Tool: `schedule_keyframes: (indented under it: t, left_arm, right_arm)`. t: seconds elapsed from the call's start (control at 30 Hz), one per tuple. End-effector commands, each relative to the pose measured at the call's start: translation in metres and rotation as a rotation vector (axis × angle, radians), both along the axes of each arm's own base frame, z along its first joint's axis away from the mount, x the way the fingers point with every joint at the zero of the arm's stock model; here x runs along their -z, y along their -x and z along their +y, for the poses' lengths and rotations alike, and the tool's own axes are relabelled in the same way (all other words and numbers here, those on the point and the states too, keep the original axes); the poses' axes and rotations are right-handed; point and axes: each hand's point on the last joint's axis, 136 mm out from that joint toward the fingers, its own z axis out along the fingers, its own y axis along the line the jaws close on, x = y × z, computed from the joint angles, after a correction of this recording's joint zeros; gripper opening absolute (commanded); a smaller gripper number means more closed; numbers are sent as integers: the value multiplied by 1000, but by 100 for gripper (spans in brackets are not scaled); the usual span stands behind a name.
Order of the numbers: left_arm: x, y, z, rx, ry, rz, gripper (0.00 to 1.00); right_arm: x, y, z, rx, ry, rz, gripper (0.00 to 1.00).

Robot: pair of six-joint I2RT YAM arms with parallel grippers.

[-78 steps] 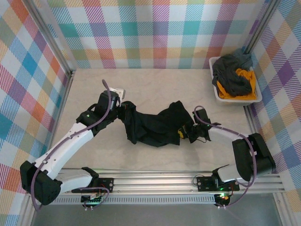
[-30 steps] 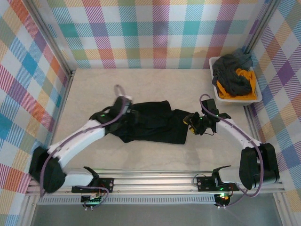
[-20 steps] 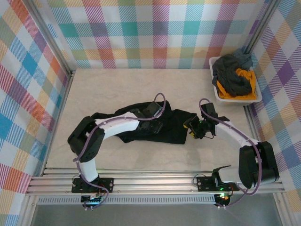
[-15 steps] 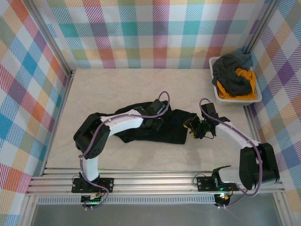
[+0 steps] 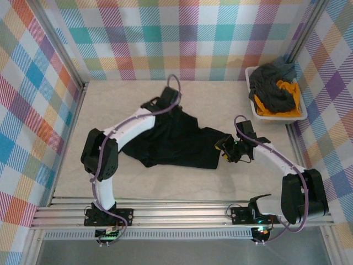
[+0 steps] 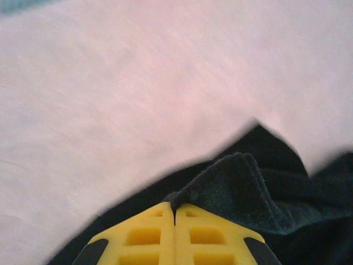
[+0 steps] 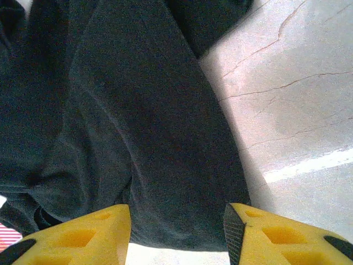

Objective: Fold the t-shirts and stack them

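Your left fingers [image 6: 148, 238] have just clenched on the black t-shirt [image 5: 177, 144] and drawn its edge toward 11 o'clock, spreading it across mid-bench [image 5: 105, 105]. Your right fingers [image 7: 278, 238] straddle its 3 o'clock end; you cannot tell whether they grip.
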Motion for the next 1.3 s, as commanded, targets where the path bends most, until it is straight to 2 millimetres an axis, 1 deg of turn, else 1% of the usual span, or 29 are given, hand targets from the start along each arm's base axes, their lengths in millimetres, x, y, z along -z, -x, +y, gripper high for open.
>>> schedule_keyframes:
  t: [0.0, 0.03, 0.1, 0.13, 0.17, 0.2, 0.23, 0.27, 0.3, 0.33, 0.37, 0.4, 0.47, 0.53, 0.57, 0.6, 0.63, 0.67, 0.7, 0.77, 0.83, 0.93, 1.0, 1.07, 1.13, 1.23, 1.27]
  left_arm:
    - [-51, -49, 38, -165, 128, -102, 0]
    - [-59, -61, 50, -209, 151, -119, 0]
    - [-69, -85, 74, -294, 187, -140, 0]
    - [-67, -95, 82, -319, 204, -129, 0]
    - [-66, -104, 85, -322, 229, -108, 4]
    - [-59, -111, 85, -310, 255, -63, 34]
    - [-54, -114, 85, -313, 252, -25, 61]
    - [-49, -114, 85, -309, 225, 3, 71]
    - [-46, -110, 85, -310, 193, 23, 74]
    - [-44, -104, 88, -318, 172, 38, 75]
    - [-45, -96, 91, -325, 173, 42, 75]
    - [-42, -85, 96, -339, 174, 53, 74]
    - [-35, -53, 113, -399, 154, 87, 74]
    - [-19, -15, 136, -486, 136, 166, 72]
    - [-11, 1, 142, -517, 148, 206, 72]
    - [2, 19, 146, -548, 181, 251, 72]
    - [10, 32, 148, -579, 231, 274, 72]
    - [15, 39, 150, -604, 280, 281, 72]
    - [20, 43, 150, -647, 360, 292, 77]
    - [34, 45, 148, -732, 512, 341, 79]
    - [47, 39, 143, -802, 597, 390, 79]
    - [60, 27, 135, -858, 672, 423, 78]
    - [69, 23, 133, -902, 702, 445, 75]
    - [79, 25, 132, -940, 695, 477, 72]
    - [89, 31, 133, -967, 667, 517, 69]
    - [96, 40, 136, -997, 653, 527, 67]
    - [97, 40, 136, -1000, 663, 521, 66]
  right_arm:
    - [-16, -8, 3, -21, -10, -34, 49]
    - [-17, -8, 3, -22, -9, -37, 49]
    - [-19, -10, 3, -21, -8, -39, 49]
    - [-20, -11, 4, -23, -8, -43, 49]
    - [-20, -12, 4, -25, -8, -44, 49]
    - [-21, -12, 5, -28, -8, -44, 49]
    - [-21, -14, 5, -31, -8, -45, 49]
    - [-21, -14, 5, -33, -9, -43, 49]
    - [-21, -15, 6, -35, -10, -44, 49]
    - [-21, -16, 7, -36, -11, -46, 49]
    - [-21, -17, 7, -36, -12, -49, 49]
    - [-21, -18, 7, -34, -13, -51, 49]
    - [-21, -19, 8, -37, -18, -52, 49]
    - [-21, -20, 11, -48, -23, -54, 49]
    - [-21, -20, 11, -51, -22, -54, 49]
    - [-21, -21, 12, -54, -22, -58, 48]
    - [-22, -21, 13, -55, -19, -60, 49]
    - [-21, -21, 13, -56, -18, -61, 48]
    - [-21, -22, 14, -58, -18, -62, 48]
    - [-20, -24, 16, -60, -22, -64, 48]
    - [-20, -26, 17, -63, -24, -59, 48]
    - [-22, -26, 17, -63, -21, -66, 48]
    - [-22, -24, 15, -60, -15, -70, 48]
    - [-20, -22, 15, -58, -15, -65, 48]
    - [-18, -21, 14, -58, -14, -60, 48]
    - [-15, -21, 15, -60, -12, -57, 48]
    - [-15, -22, 15, -58, -12, -56, 48]
